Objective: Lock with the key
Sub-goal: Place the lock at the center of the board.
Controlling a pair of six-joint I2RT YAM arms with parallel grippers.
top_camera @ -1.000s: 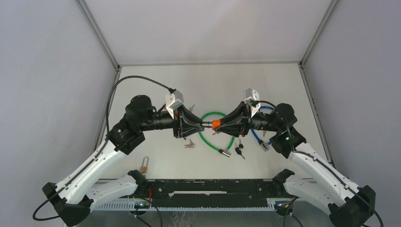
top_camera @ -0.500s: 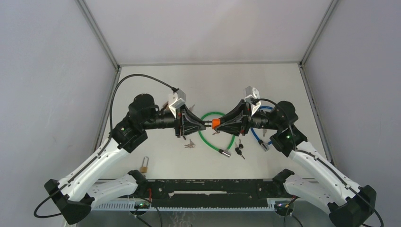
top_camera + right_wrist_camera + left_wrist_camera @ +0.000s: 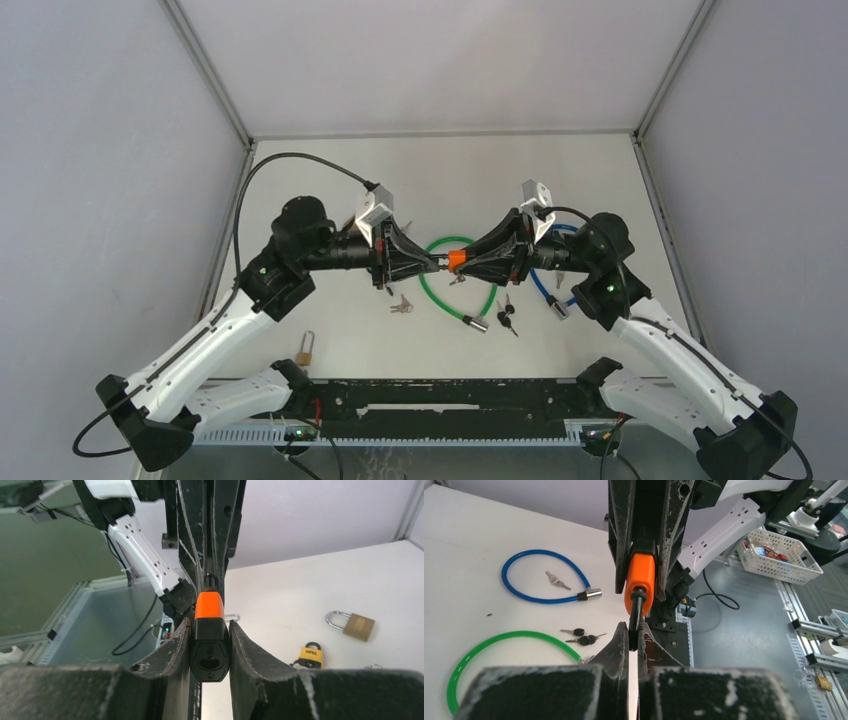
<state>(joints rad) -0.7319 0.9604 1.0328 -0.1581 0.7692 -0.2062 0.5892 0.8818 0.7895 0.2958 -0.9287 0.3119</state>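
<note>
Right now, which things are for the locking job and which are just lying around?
For the job:
- orange lock, clamped in the right gripper
- black shackle of the orange lock, pinched by the left gripper

Just lying about:
- green cable lock
- blue cable lock
- brass padlock
- yellow padlock
- loose keys

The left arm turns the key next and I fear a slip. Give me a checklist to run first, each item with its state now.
1. Grip of right fingers on lock, both sides: ok.
2. Grip of left fingers on key: no, they are on the shackle.
3. Tip of key inside lock: no.
4. Full seating of key: cannot tell.
5. Line of key with lock: not ok, no key in hand.
6. Height of lock above the green cable: ok.
</note>
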